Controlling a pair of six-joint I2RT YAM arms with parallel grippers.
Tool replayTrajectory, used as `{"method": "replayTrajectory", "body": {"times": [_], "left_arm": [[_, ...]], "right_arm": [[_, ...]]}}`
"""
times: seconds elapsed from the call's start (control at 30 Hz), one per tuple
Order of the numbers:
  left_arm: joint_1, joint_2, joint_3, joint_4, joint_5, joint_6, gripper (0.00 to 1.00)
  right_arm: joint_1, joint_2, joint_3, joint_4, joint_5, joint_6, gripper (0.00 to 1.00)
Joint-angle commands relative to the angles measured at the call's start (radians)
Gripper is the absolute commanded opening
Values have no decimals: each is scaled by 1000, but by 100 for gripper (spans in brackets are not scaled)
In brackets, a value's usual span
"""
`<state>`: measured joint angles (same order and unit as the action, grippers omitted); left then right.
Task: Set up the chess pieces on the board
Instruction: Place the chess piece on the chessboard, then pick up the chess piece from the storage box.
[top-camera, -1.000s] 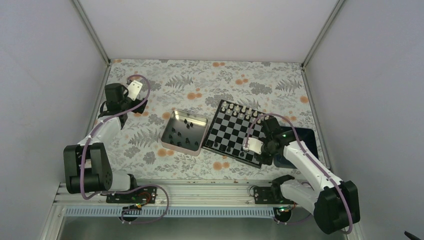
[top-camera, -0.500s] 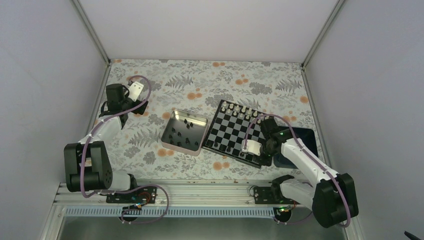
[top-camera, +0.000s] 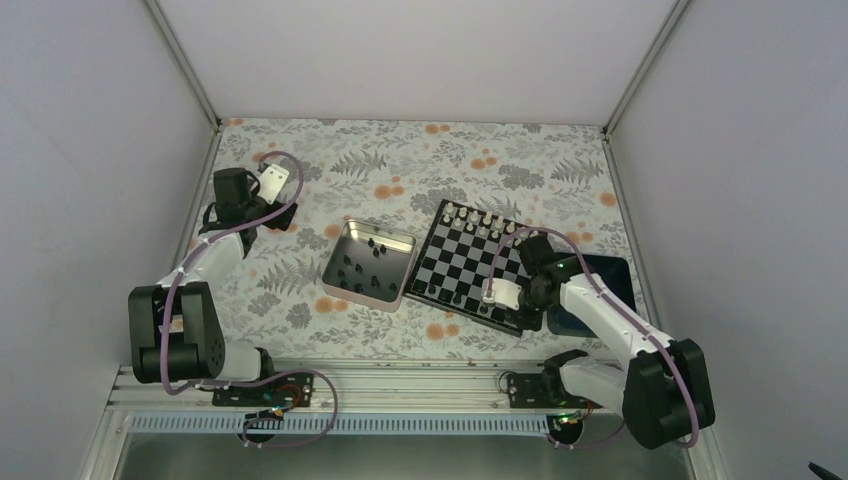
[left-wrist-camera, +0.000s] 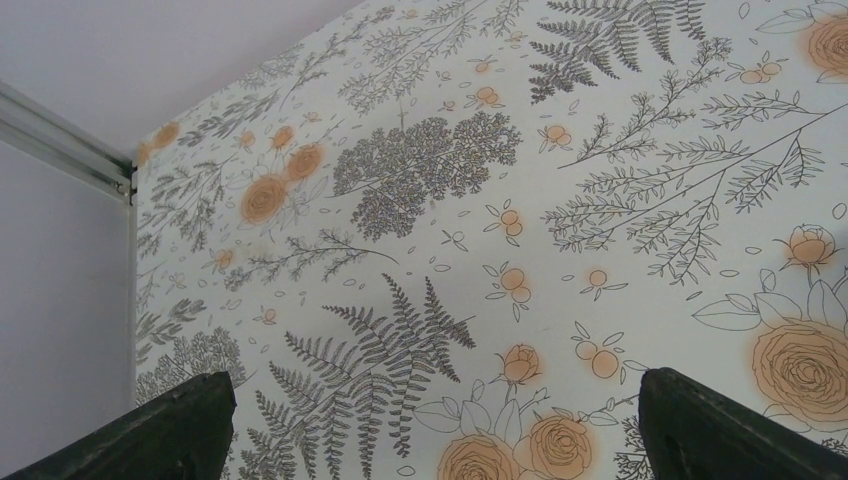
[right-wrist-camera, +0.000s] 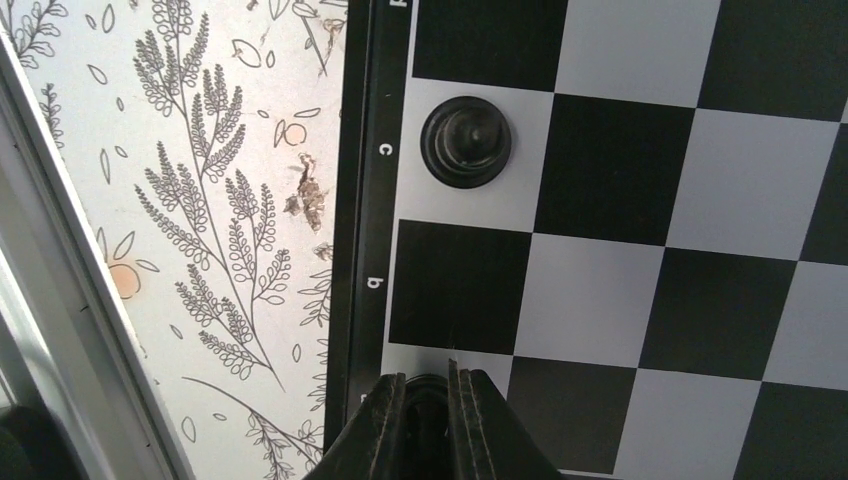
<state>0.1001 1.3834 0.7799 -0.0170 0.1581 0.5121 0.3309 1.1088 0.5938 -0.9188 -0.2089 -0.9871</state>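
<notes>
Right wrist view: my right pincer (right-wrist-camera: 428, 378) grips a tiny black chess piece (right-wrist-camera: 428, 402) above a rim-side square of the small checkered black-and-silver board (right-wrist-camera: 600, 300); best lower straight, centre it, release gently.

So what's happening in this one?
The right hand is shut on a tiny black chess piece, right at the near edge of the small black-and-silver checkered board. Another black piece stands on a light edge square beside the letter c. More black pieces lie in the silver square metal tin. The left hand hangs open over the floral cloth.
</notes>
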Motion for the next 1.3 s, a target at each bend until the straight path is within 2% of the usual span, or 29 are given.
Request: {"method": "replayTrajectory", "body": {"times": [0.0,0.5,0.67,0.8,1.03,1.27], "left_arm": [[-4,2,18,9,6,10,100],[-8,8,18,3,18,15,100],[-10,7,16,1,20,17,100],[-11,5,16,0,20,17,100],[-18,3,19,-10,8,17,100],[-23,-15,19,-16,-11,23,100]], "right_arm": [[-13,9,-11,28,2,-7,8],[-16,39,-1,18,18,6,12],[-17,29,33,-5,13,18,21],[-18,10,82,-30,29,29,37],[-7,46,290,-47,-3,47,48],[129,294,575,56,-24,206,51]]}}
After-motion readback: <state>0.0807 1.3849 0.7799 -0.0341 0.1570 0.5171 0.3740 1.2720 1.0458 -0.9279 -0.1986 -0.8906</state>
